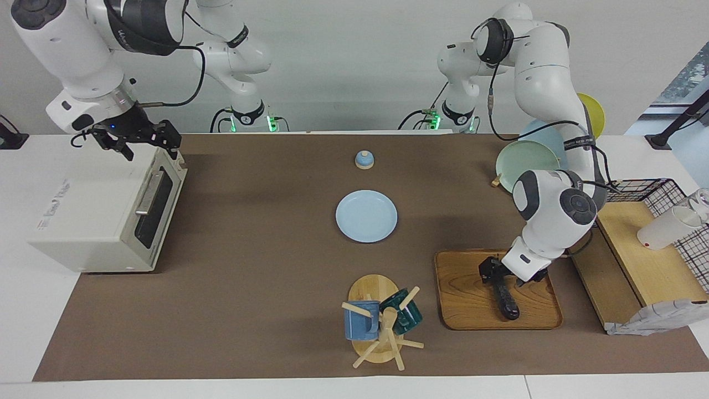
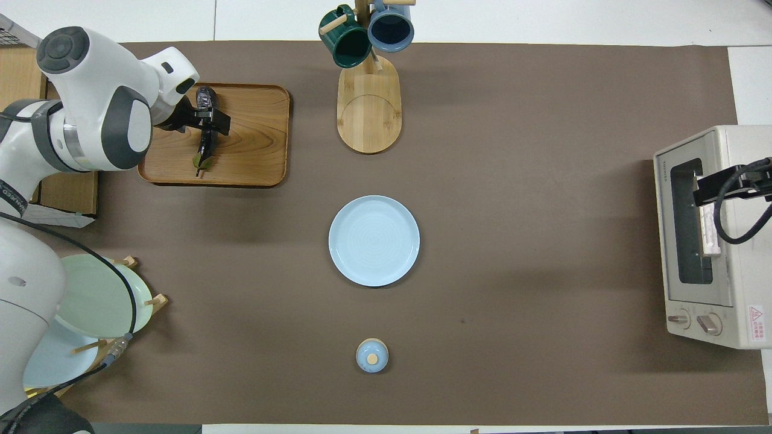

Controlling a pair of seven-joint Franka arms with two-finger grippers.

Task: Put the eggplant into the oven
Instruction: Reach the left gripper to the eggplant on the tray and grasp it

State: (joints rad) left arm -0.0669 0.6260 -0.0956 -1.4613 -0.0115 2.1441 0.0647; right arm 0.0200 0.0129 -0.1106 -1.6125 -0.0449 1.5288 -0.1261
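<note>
The eggplant (image 1: 508,303) is dark and glossy and lies crosswise on a wooden tray (image 1: 471,299) toward the left arm's end of the table. It also shows in the overhead view (image 2: 204,144). My left gripper (image 1: 501,277) is down at the eggplant's middle and sits across it (image 2: 208,119). The cream-white oven (image 1: 88,210) stands at the right arm's end, its dark glass door shut. My right gripper (image 1: 138,145) hovers over the oven's top front edge, above the door handle (image 1: 148,194), and shows in the overhead view (image 2: 718,188).
A light blue plate (image 1: 366,216) lies mid-table. A small blue lidded pot (image 1: 364,160) stands nearer to the robots. A wooden mug tree (image 1: 382,327) holds a blue and a green mug beside the tray. A plate rack (image 1: 526,160) and a wire basket (image 1: 664,221) stand at the left arm's end.
</note>
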